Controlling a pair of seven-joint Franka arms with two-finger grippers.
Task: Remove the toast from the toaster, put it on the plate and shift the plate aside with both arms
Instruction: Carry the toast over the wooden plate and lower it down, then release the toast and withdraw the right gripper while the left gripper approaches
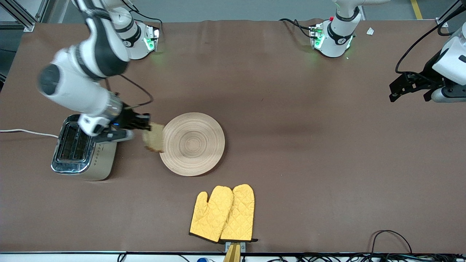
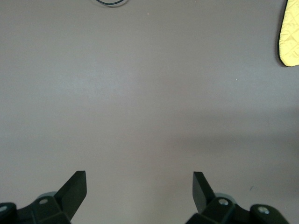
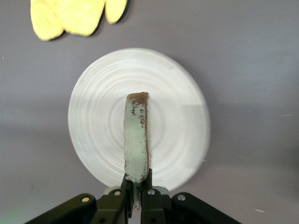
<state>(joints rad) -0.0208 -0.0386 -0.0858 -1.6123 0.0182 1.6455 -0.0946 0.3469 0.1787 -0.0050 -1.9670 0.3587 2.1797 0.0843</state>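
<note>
My right gripper is shut on the toast, a brown speckled slice held on edge in the air between the toaster and the plate. In the right wrist view the toast sticks out from my right gripper over the plate. The round pale wooden plate lies on the brown table near its middle. My left gripper is open and empty, waiting over the left arm's end of the table; its view shows its fingers apart over bare table.
A silver toaster stands at the right arm's end of the table, under the right arm. A pair of yellow oven mitts lies nearer the front camera than the plate, also in the right wrist view. Cables lie along the table's front edge.
</note>
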